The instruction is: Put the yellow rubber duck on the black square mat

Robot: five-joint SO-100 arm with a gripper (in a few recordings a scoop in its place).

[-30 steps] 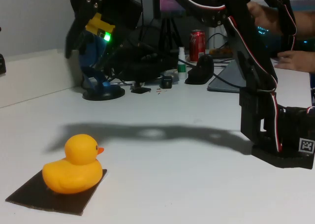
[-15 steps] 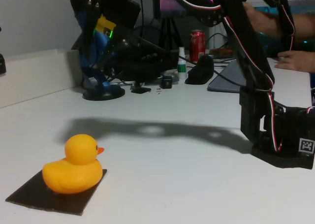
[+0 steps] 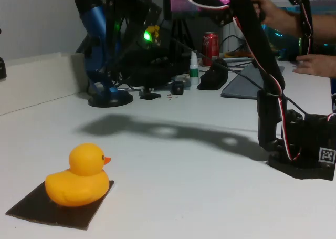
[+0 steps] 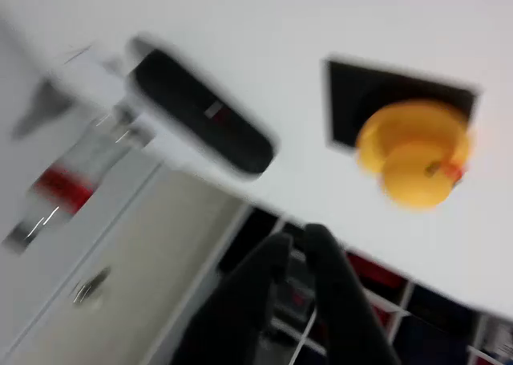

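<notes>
The yellow rubber duck [image 3: 79,177] sits upright on the black square mat [image 3: 29,210] at the table's front left, beak pointing right. My gripper [image 3: 126,18] hangs high above the table's far side, well up and right of the duck and dark against the clutter behind it. In the blurred wrist view the duck [image 4: 417,152] rests on the mat [image 4: 353,100] at the upper right. There the two black fingers of my gripper [image 4: 294,249] rise from the bottom edge, pressed close together with nothing between them.
A blue microphone on a round stand [image 3: 100,44], a red can [image 3: 210,47], a small bottle [image 3: 193,65] and dark gear crowd the back. The arm's base [image 3: 304,155] stands at the right. A person's hand [image 3: 315,64] rests behind it. A black oblong thing [image 4: 200,112] lies near the table's edge.
The gripper has swung right and back, farther away from the duck. The duck stays still on the mat.
</notes>
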